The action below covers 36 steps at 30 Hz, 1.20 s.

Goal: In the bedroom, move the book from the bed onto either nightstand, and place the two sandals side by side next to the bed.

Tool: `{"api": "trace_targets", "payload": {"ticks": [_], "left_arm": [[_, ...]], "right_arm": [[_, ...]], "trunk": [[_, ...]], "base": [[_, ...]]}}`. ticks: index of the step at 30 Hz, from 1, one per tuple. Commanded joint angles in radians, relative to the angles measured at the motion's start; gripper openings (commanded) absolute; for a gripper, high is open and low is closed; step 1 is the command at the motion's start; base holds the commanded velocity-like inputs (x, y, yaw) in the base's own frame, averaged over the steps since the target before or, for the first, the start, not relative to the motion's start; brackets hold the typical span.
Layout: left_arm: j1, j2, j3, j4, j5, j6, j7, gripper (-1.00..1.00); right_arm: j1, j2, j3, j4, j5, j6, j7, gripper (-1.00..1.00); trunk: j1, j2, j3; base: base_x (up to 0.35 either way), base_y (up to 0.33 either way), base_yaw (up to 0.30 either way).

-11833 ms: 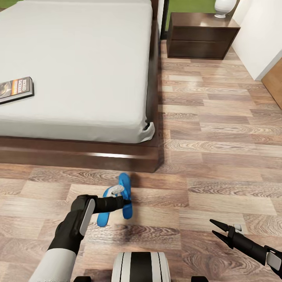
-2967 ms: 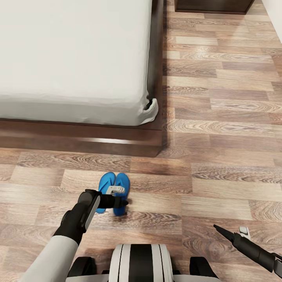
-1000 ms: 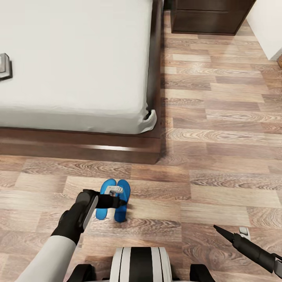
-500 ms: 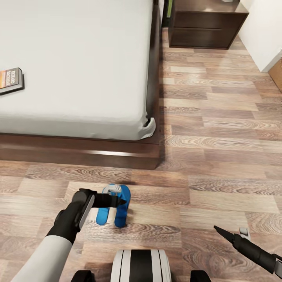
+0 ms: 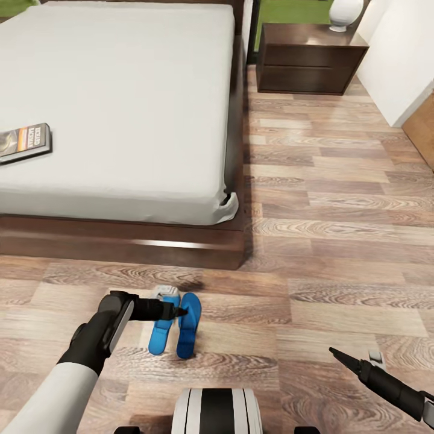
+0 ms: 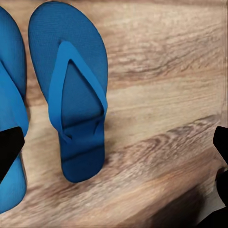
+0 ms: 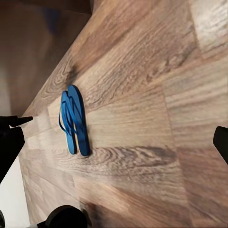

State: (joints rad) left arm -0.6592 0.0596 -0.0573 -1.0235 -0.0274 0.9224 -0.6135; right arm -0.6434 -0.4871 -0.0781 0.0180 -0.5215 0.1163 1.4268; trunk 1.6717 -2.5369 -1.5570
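Head view: left tool (image 5: 179, 312) open, lifted clear; sandals (image 5: 179, 323) now paired on floor; right tool (image 5: 335, 353) open.

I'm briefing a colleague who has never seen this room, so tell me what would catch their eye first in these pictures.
The pair of bright blue flip-flops stands out, lying side by side on the wood-plank floor just off the foot of the bed, with the left claw open above them. Next comes the wide light-grey mattress, with a paperback book near its left edge. A dark wooden nightstand stands beside the head of the bed.
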Motion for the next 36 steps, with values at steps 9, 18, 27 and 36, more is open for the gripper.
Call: {"api": "trace_targets", "payload": {"ticks": [9, 18, 27, 36], "left_arm": [[0.001, 0.021, 0.003, 0.015, -0.004, -0.015, -0.035, 1.0], [0.001, 0.036, 0.006, 0.043, -0.004, -0.032, -0.039, 1.0], [0.001, 0.046, 0.005, 0.064, -0.003, -0.048, -0.049, 1.0], [0.002, 0.052, 0.005, 0.066, -0.003, -0.049, -0.064, 1.0]], "right_arm": [[-0.001, 0.001, -0.006, 0.002, 0.005, 0.01, 0.004, 1.0], [-0.001, 0.001, -0.006, 0.002, 0.006, 0.01, 0.003, 1.0], [-0.001, 0.001, -0.006, 0.002, 0.007, 0.01, 0.004, 1.0], [-0.001, 0.001, -0.007, 0.002, 0.005, 0.01, 0.003, 1.0]], "trunk": [[-0.004, 0.002, 0.034], [-0.008, 0.004, 0.069], [-0.012, 0.006, 0.104], [-0.016, 0.008, 0.139]], "base": [[0.0, 0.0, 0.0], [0.0, 0.0, 0.0], [0.0, 0.0, 0.0], [0.0, 0.0, 0.0]]}}
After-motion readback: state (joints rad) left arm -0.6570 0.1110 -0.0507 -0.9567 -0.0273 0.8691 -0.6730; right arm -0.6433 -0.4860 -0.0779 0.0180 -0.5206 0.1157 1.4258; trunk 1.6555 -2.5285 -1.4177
